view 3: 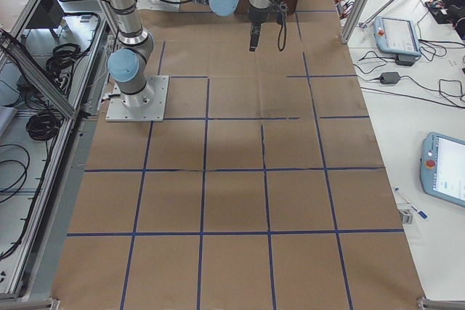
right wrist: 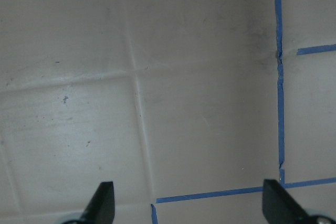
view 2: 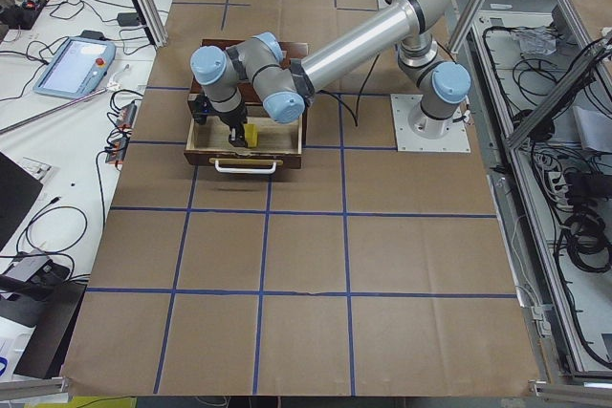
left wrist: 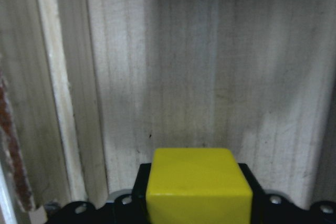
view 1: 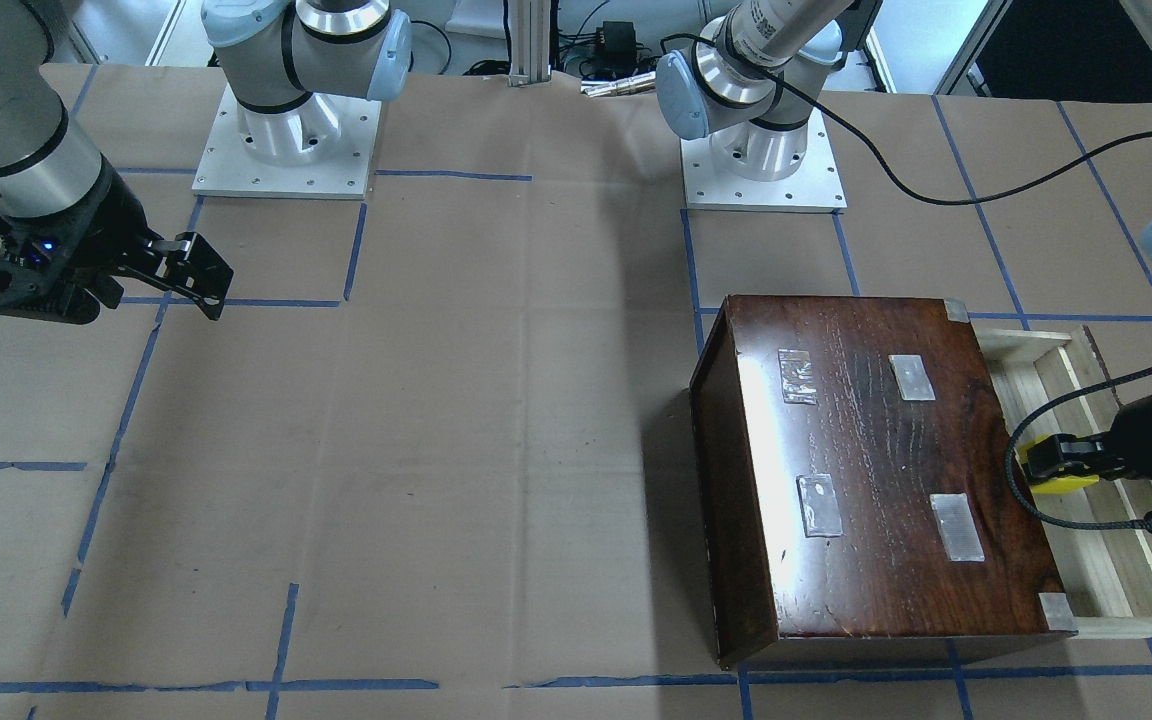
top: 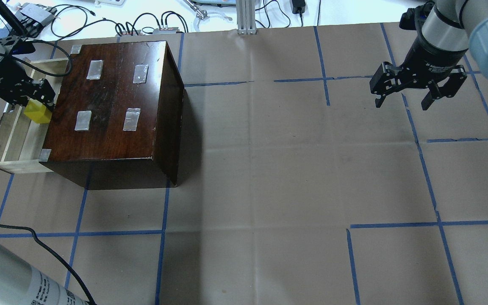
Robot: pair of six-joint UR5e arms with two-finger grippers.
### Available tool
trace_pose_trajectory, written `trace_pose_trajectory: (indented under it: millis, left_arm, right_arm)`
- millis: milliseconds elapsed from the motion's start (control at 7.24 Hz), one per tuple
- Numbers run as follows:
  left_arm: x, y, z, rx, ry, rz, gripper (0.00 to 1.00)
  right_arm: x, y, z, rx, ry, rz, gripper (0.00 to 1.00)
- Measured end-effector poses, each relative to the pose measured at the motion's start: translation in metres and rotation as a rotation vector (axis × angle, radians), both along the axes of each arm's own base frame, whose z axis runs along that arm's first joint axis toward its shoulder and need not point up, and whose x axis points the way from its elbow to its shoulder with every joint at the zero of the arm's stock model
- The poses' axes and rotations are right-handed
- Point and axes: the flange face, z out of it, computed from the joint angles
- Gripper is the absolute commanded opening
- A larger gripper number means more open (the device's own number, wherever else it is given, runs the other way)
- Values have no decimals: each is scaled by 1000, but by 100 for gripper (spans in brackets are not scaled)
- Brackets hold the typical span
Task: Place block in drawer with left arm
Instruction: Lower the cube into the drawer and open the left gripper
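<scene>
Hovering above the pale bare-wood drawer (top: 17, 140), the yellow cube (top: 37, 113) is being clamped by the black left end effector (top: 39, 101) for release.

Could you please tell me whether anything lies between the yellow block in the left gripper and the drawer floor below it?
Nothing visible does. The left gripper holds the block over the open drawer, and the left wrist view shows only bare wood under it. The wooden box stands beside it, not beneath.
</scene>
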Motion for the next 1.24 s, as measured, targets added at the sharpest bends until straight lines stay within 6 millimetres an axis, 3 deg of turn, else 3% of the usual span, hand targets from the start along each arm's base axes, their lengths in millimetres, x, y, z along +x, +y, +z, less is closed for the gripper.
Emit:
trace_pose_trajectory:
  millis: [276, 829, 1105, 1243]
  left_arm:
    - [0, 1, -2, 3, 2, 0, 67]
    - [0, 1, 1, -1, -1, 0, 79]
    - [1, 1, 15, -24, -11, 2, 98]
    - [0, 2, 30, -45, -21, 3, 98]
  right_arm:
    - [0, 0, 0, 0, 0, -1, 100]
    - [0, 0, 0, 0, 0, 0, 100]
    - [0, 0, 0, 1, 0, -1, 100]
    - [0, 0, 0, 1, 0, 0, 100]
